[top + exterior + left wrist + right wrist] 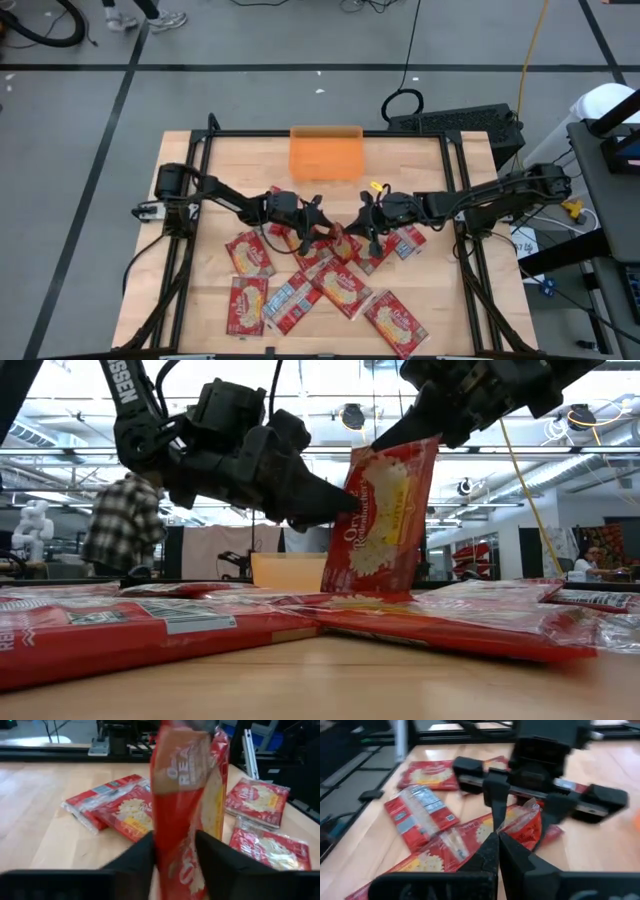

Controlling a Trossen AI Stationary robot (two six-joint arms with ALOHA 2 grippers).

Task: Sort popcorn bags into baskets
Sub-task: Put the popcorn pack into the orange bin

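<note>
I see one popcorn bag [383,515] hanging upright above the table [190,290], clear of the packets lying below it. My right gripper [400,428] pinches its top edge with fingers pressed together; in the right wrist view those fingers [492,847] meet on the crumpled red film. My left gripper [172,852] stands at the bag's side, its fingers [215,855] narrowly apart with the packet between them, not yet closed on it. From above, both grippers meet near the middle of the table, just over the heap. The other popcorn bags [340,290] lie flat and scattered across the near half of the table, some overlapping, a few showing a silver-grey side. The orange basket [325,155] sits at the far edge, well apart from the heap. A person in a plaid shirt [125,520] stands in the room beyond.
</note>
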